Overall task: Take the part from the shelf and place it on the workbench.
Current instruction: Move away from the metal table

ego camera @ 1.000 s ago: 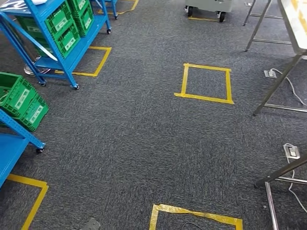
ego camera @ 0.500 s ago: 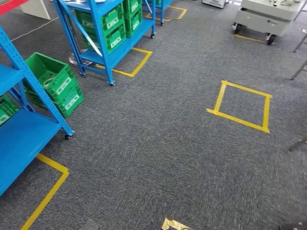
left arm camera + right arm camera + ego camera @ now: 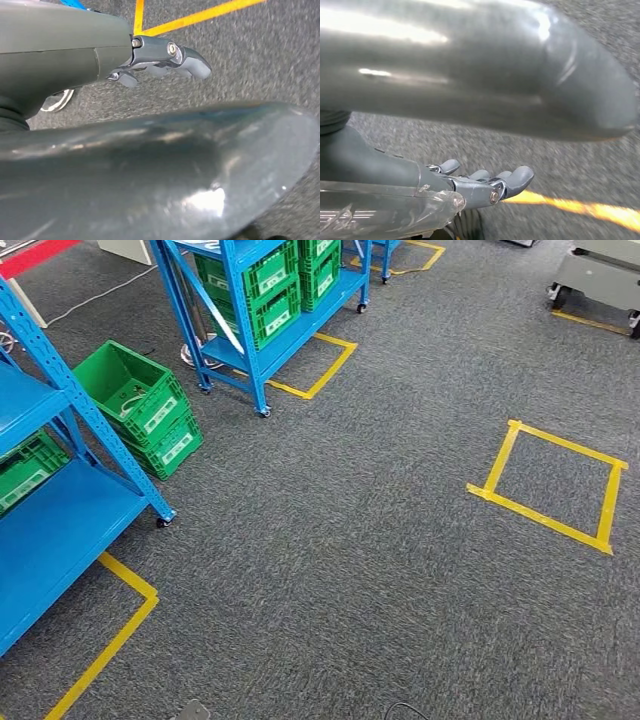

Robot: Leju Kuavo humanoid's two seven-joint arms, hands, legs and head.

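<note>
Open grey carpet (image 3: 362,570) is seen across the middle, with only flat yellow tape squares (image 3: 555,485) lying on it. The left side is blocked by a blue shelf (image 3: 53,510) on castors, and green crates (image 3: 143,420) are stacked on the floor just beside its post. Further back, a second blue shelf (image 3: 256,310) loaded with crates is seen. A wheeled cart (image 3: 604,275) is parked far right.

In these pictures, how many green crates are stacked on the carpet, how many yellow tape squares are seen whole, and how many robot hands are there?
Crates: 2
Tape squares: 1
Hands: 2
Total: 5
</note>
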